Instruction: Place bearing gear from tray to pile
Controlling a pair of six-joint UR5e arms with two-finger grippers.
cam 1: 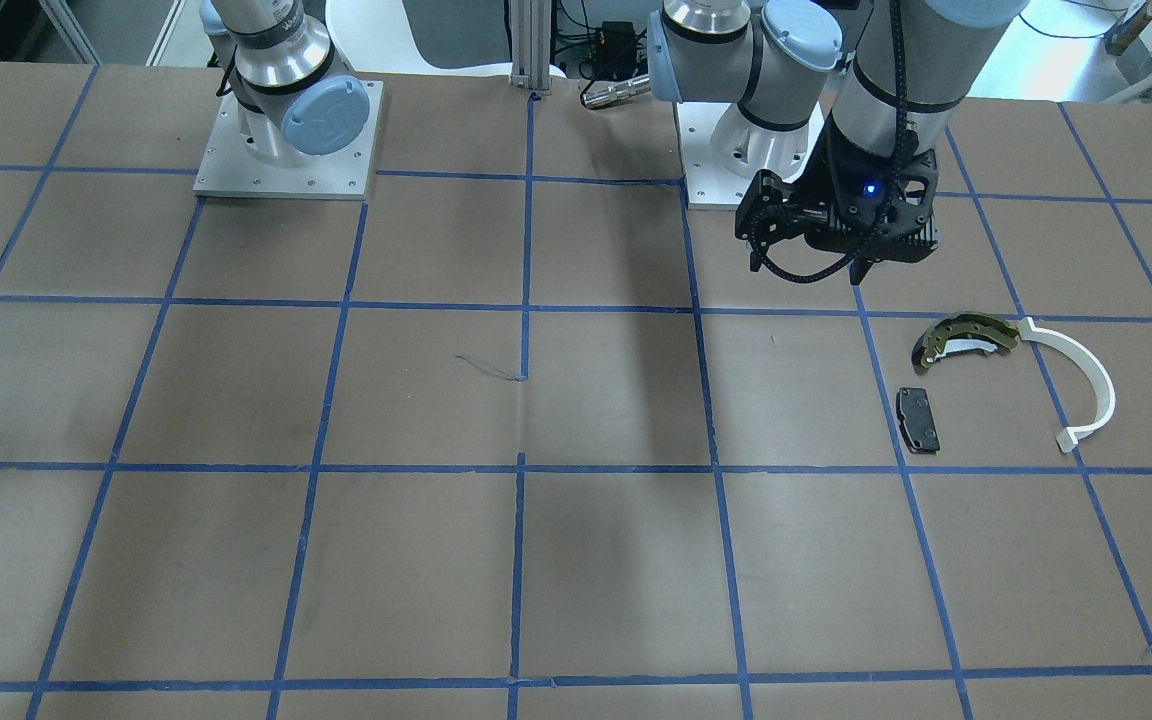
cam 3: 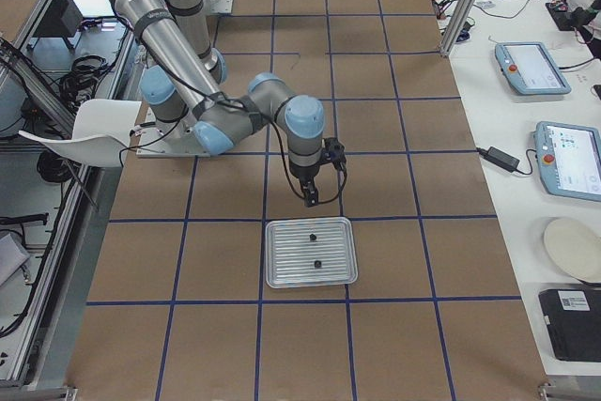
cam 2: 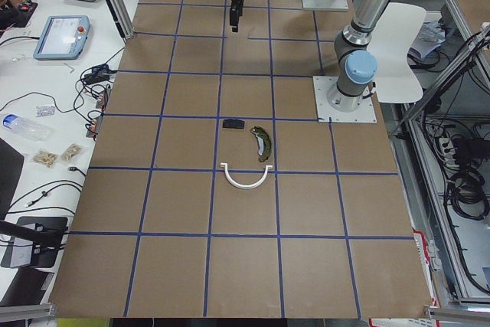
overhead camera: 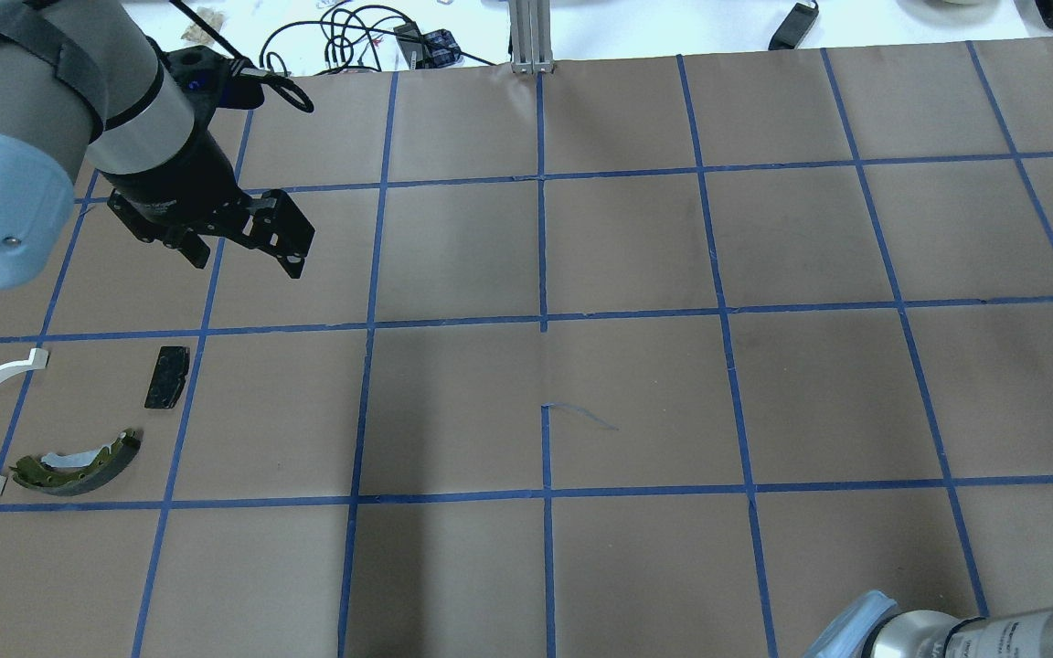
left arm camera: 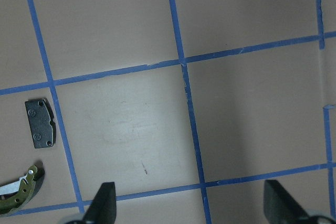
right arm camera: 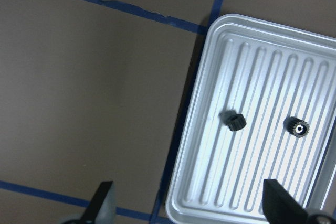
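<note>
Silvery tray [right arm camera: 273, 72] holds a dark bearing gear [right arm camera: 235, 120] and a second gear [right arm camera: 297, 126]. Right gripper [cam 3: 311, 198] hangs beside it, fingers spread; left gripper [overhead camera: 243, 263], likewise spread, hovers near the pile [overhead camera: 79, 461].

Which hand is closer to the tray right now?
Right. The right hand hovers just beside the tray, while the left hand is at the table's other end, near the pile.
</note>
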